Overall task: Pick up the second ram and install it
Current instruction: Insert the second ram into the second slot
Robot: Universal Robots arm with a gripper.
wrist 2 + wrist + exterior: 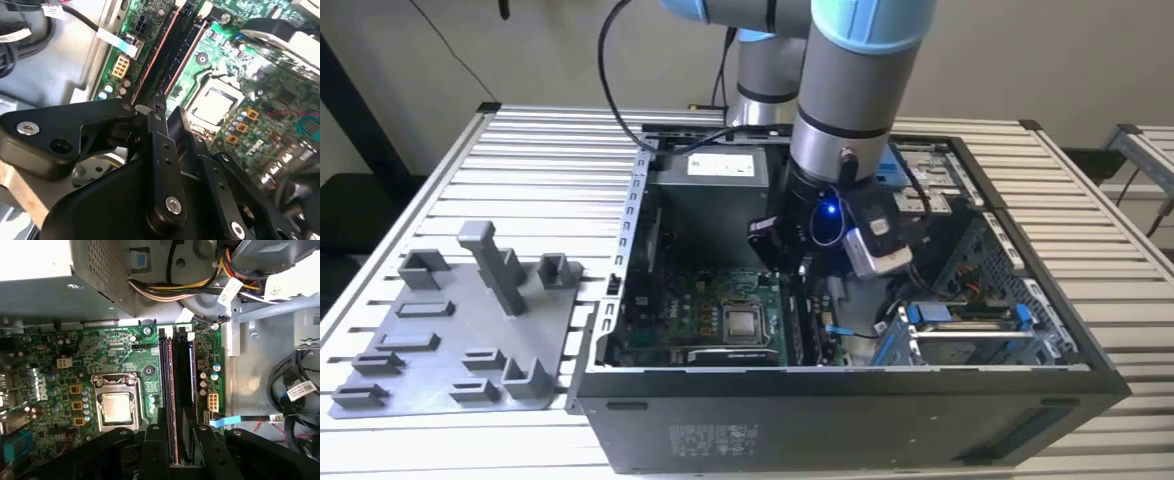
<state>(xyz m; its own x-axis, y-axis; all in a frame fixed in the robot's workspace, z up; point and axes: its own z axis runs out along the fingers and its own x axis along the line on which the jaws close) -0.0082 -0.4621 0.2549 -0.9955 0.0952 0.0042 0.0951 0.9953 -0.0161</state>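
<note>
Ram stands on edge in a slot of the green motherboard, a long dark stick running lengthwise beside a neighbouring slot whose edge shows reddish-brown in both wrist views. In the first wrist view it lies near the board's edge, with small capacitors and a white connector just beside it on the outer side, and the metal-lidded processor socket well apart on the other. Its near end runs in under the gripper, whose black fingers sit close on either side of the slots; whether they are pinching the stick or merely resting over it I cannot tell, since the contact is hidden by the gripper's own body. In the second wrist view the ram runs diagonally away from the gripper, and one black finger stands directly over the near end of the slots, with a broad black link spread out to one side. In the exterior view the arm reaches straight down into the open computer case, which lies on a slatted metal table; the wrist, with a blue light on it, hangs low over the motherboard. A grey fixture plate with upright holders sits on the table at the exterior view's left of the case.
</note>
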